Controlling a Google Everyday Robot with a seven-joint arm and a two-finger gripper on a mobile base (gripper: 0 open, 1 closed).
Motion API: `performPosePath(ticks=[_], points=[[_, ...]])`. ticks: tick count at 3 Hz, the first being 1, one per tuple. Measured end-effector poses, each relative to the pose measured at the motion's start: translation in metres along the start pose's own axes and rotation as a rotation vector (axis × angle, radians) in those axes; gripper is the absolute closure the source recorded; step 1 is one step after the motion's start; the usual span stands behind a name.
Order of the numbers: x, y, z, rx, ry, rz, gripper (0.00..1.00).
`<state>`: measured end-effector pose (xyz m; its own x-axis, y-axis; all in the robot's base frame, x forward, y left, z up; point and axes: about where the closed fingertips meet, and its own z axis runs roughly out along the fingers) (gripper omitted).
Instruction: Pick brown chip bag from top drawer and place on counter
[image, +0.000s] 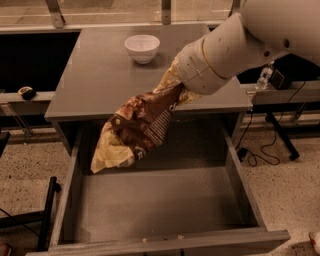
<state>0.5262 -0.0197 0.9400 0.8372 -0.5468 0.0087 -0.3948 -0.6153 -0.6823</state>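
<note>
One prize: the chip bag (142, 125), brown with cream ends, is up in the air, off the drawer floor!
Lower middle: the drawer (70, 200) stands wide open, its floor bare but for a few crumbs near the front panel.
Low end: the bag's cream tip dangles at lower left over the drawer's back corner, touching nothing I can make out.
Long axis: a clean slant, low on the left, high on the right.
Bowl: a white bowl (142, 47) sits toward the back of the tabletop (90, 85), well apart from the bag.
Pincer: the pincer (176, 77) is at the bag's upper right end, tucked against the big white arm (225, 47). I judge it clamped on that end, since the whole bag hangs from there.
The hinge: the bag trails down and left of the pincer, across the tabletop's front edge. That tip must clear the edge before any set-down.
Far right: a bottle (264, 76) on the side ledge, out of play.
</note>
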Motion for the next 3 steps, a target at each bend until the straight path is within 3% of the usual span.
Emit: performPosePath(ticks=[1, 2, 3], points=[[0.002, 0.010, 0.008, -0.028, 0.081, 0.016, 1.00], [0.037, 0.016, -0.015, 0.052, 0.260, 0.041, 1.00], [0.080, 0.034, -0.067, 0.174, 0.429, 0.073, 1.00]])
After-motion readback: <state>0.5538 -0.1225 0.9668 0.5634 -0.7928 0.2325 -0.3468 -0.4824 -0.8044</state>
